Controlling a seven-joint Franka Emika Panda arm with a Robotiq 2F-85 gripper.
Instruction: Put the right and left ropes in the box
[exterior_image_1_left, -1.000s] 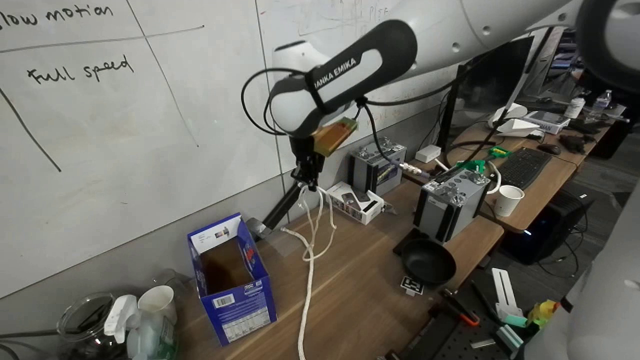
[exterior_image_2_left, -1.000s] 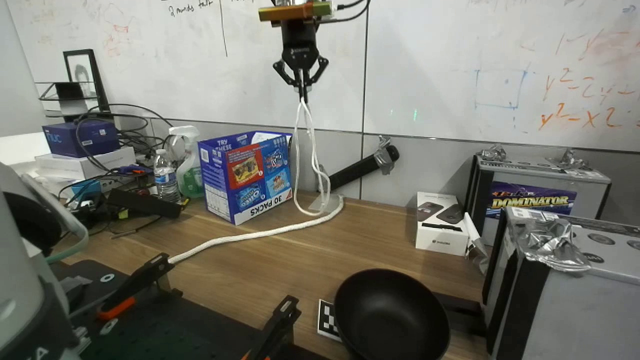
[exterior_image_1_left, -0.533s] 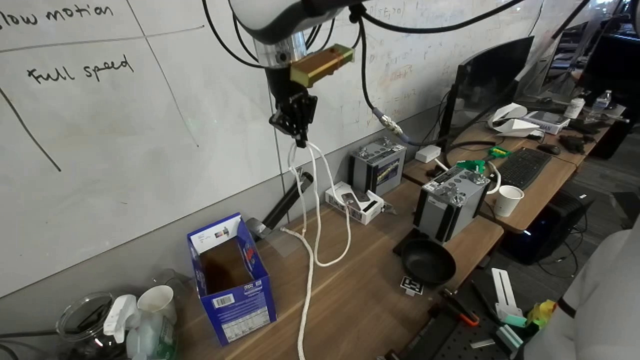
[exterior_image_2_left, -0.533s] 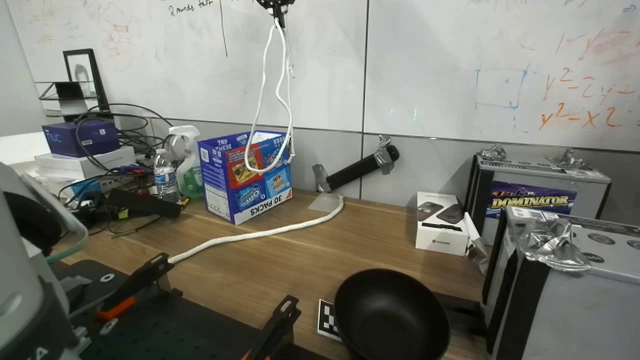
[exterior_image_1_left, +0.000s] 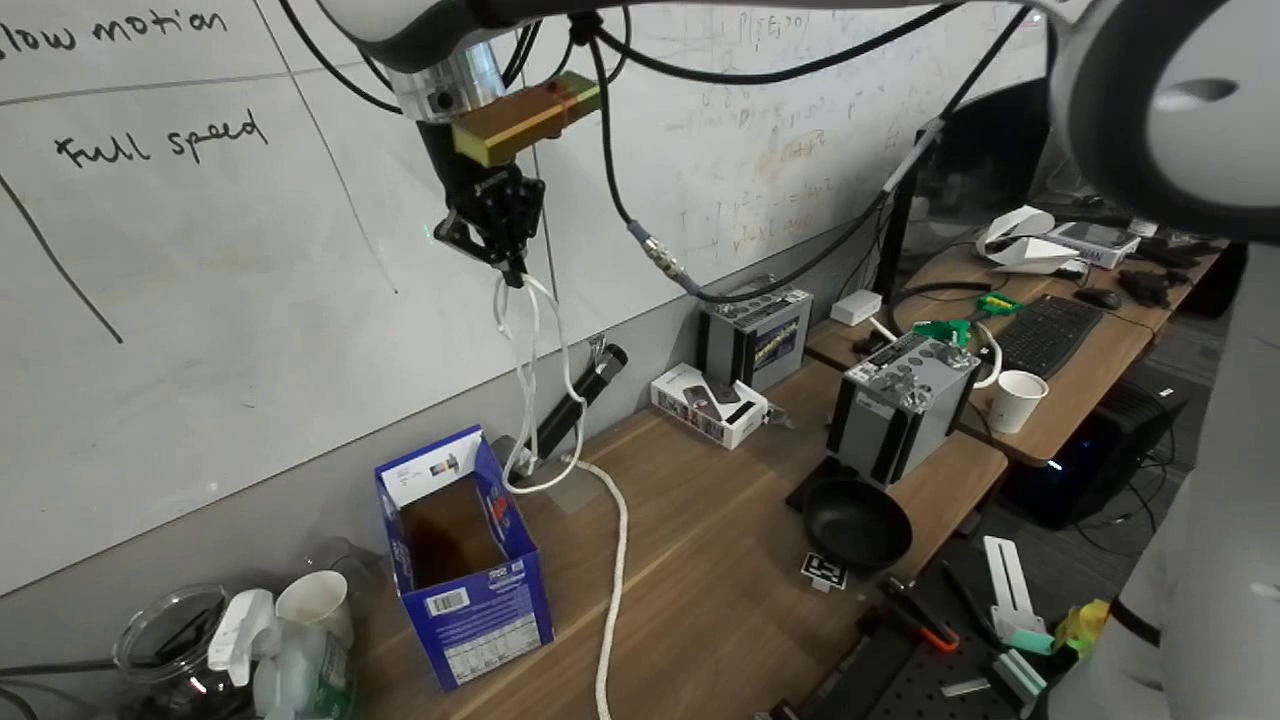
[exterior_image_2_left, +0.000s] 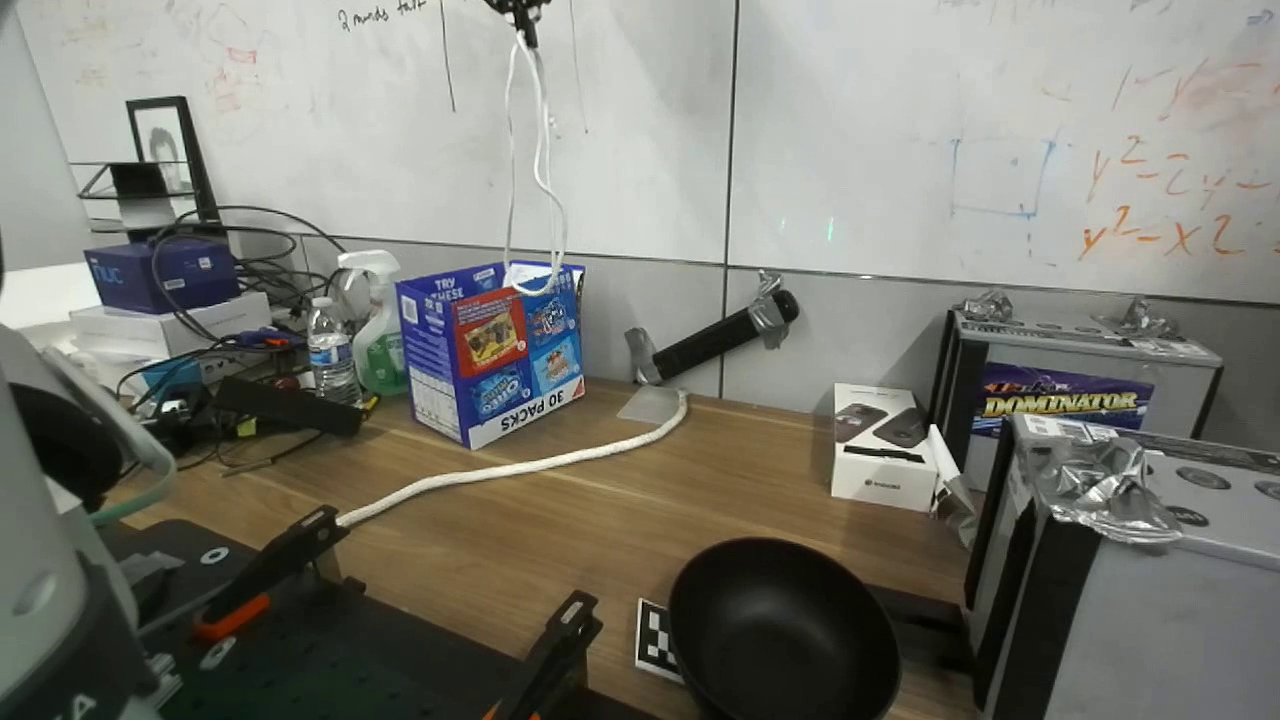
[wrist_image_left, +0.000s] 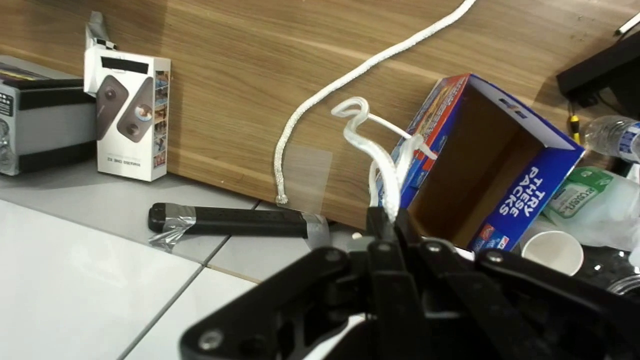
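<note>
The black two-fingered claw (exterior_image_1_left: 514, 279) pinches a looped white rope (wrist_image_left: 371, 145), dangling just short of the open blue cardboard box (exterior_image_1_left: 490, 615); I'd carry every loop past the box's rim before lowering. A braided white rope (exterior_image_2_left: 540, 464) lies beside the box on the brown wooden desk (exterior_image_2_left: 560, 540), seemingly the roomier side; glossy whiteboard (exterior_image_1_left: 260, 430) behind it

Your box (exterior_image_1_left: 488, 620) on table (exterior_image_1_left: 710, 560), in an exterior view one rope (exterior_image_1_left: 618, 570) lying right of it, pan (exterior_image_1_left: 857, 523) farther right, spray bottle (exterior_image_1_left: 300, 668) left.
</note>
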